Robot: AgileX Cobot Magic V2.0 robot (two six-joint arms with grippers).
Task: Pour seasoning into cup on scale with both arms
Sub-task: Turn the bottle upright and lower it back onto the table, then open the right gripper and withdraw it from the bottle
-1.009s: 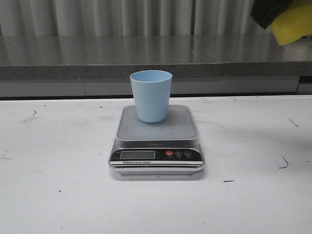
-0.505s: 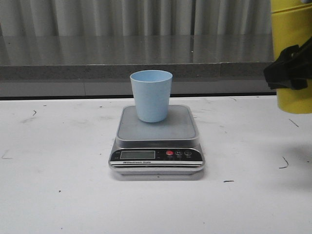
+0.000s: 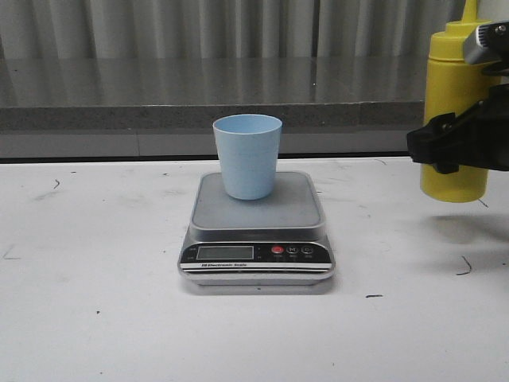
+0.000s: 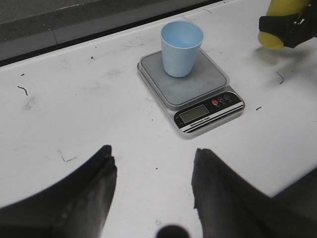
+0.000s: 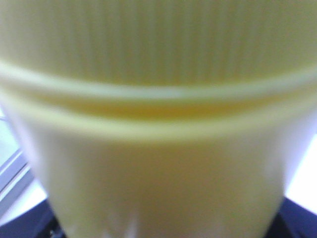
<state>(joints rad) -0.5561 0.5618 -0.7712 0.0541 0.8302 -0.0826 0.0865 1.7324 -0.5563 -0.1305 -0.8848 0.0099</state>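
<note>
A pale blue cup (image 3: 247,156) stands upright on the steel platform of the silver scale (image 3: 256,213) at the middle of the table; it also shows as the cup (image 4: 181,48) on the scale (image 4: 190,89) in the left wrist view. At the right edge, the yellow seasoning bottle (image 3: 453,111) hangs upright above the table, held round its middle by my right gripper (image 3: 452,143), which is shut on it. The seasoning bottle (image 5: 158,119) fills the right wrist view, blurred. My left gripper (image 4: 153,161) is open over bare table in front of the scale, fingers wide apart.
The white table (image 3: 95,263) has small dark scuffs. A grey ledge (image 3: 159,95) and corrugated wall run along the back. The bottle casts a shadow (image 3: 469,231) on the table to the right of the scale.
The right gripper has brought the bottle down from the top right corner and turned it upright; its nozzle now points up, a little closer to the scale.
</note>
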